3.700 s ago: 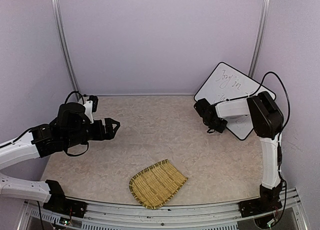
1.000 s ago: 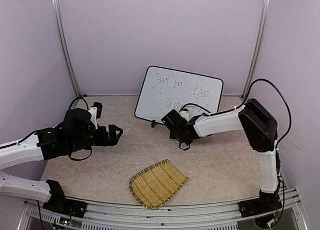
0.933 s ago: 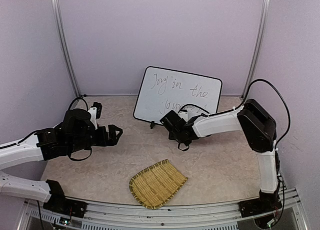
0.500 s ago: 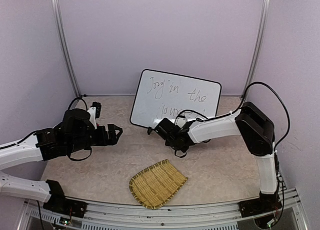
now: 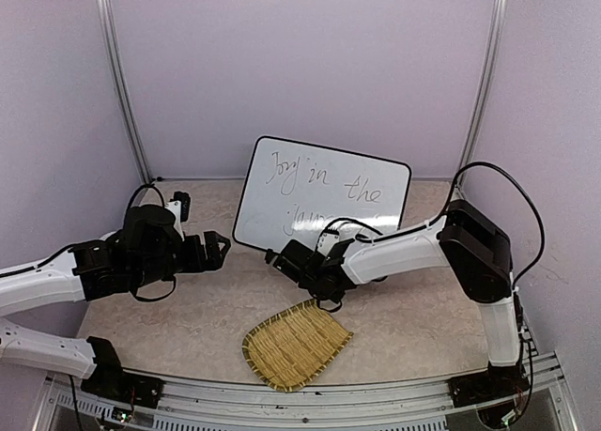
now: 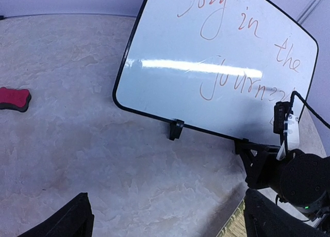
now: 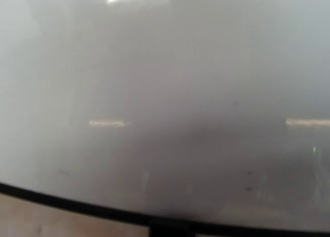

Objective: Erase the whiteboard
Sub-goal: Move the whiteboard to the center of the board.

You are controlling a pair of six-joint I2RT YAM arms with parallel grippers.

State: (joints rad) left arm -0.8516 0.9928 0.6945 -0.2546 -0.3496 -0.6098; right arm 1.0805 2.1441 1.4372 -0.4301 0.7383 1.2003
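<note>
well, right gripper [image 5: 282, 259] pinches the whiteboard [image 5: 319, 192] at its lower rim, left gripper [image 5: 219, 247] spread nearby.

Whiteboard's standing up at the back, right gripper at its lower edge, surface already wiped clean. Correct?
Not clean: the whiteboard carries handwriting, "Joy in the" with a second line below it, plain in the left wrist view. The rest holds: it stands up at the back with the right gripper at its lower edge.

My surroundings: pale lilac walls [image 5: 300, 65] on three sides; two upright metal posts [image 5: 119, 84] in rear corners; beige marbled tabletop [image 5: 188, 314]; metal rail [image 5: 310, 399] along near edge.
</note>
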